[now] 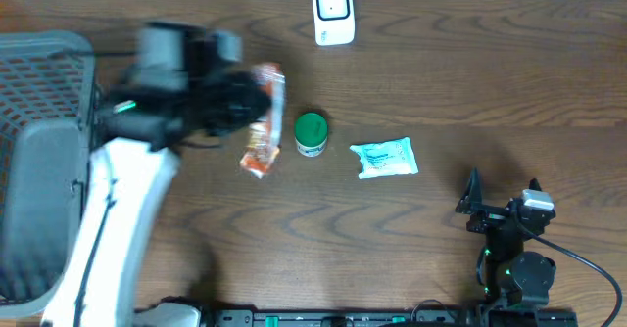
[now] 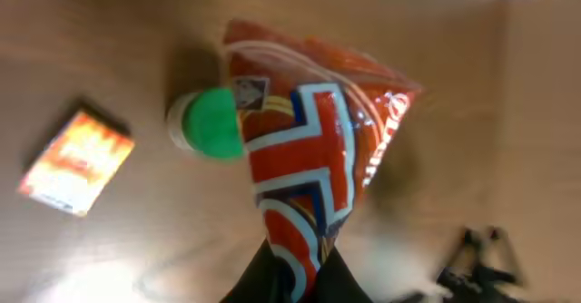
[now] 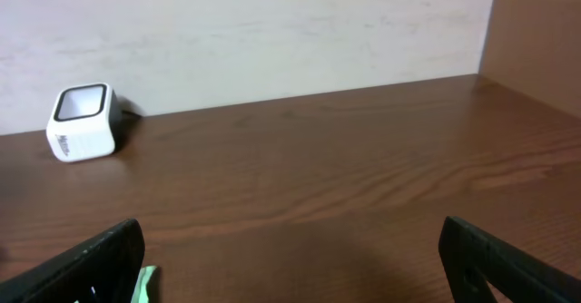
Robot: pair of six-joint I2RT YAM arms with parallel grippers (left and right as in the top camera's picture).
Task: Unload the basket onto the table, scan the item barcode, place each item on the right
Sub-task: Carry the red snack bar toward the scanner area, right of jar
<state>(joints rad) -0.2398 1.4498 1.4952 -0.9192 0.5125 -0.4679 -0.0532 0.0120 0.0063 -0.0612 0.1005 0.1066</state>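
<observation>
On wooden table (image 1: 441, 72), scanner (image 1: 333, 12) near wall (image 3: 272, 31)

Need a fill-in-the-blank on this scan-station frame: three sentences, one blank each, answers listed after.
1. The left gripper is shut on the snack bag, while the right gripper has its jaws ___.
2. The jar beside the bag has a ___ lid.
3. The scanner near the table's far edge is ___ in colour.

Missing words: open; green; white.
</observation>
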